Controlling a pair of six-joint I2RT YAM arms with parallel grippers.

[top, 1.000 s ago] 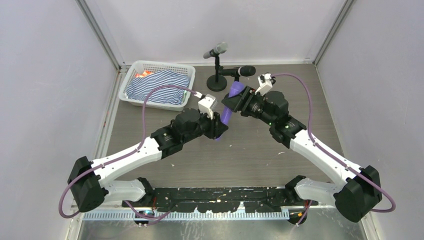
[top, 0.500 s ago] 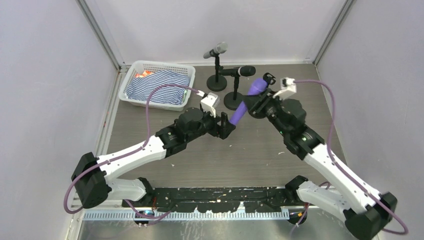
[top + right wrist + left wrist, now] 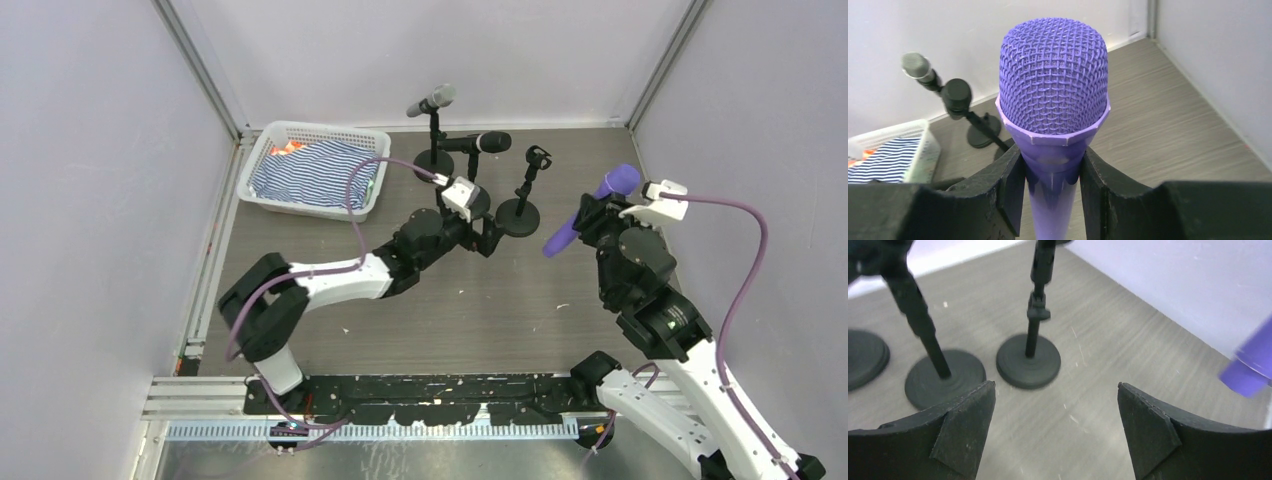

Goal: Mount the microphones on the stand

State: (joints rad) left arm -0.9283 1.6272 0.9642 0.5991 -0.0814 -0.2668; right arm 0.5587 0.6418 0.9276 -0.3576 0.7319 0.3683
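My right gripper (image 3: 588, 212) is shut on the purple microphone (image 3: 612, 184), which it holds off the table at the right, mesh head (image 3: 1054, 75) up and away from me. An empty black stand (image 3: 519, 212) with its clip (image 3: 538, 157) stands left of it. My left gripper (image 3: 490, 238) hovers open and empty just in front of that stand's base (image 3: 1029, 361). Two more stands sit behind: one (image 3: 433, 165) carries a grey-headed microphone (image 3: 432, 100), the other (image 3: 945, 377) a black microphone (image 3: 482, 143).
A white basket (image 3: 325, 128) with striped cloth sits at the back left. Grey walls close in the table on three sides, the right wall near the purple microphone.
My left gripper opened, let go of the purple microphone's tail and moved toward the stands. The right arm swung right, carrying the microphone clear of the empty stand.
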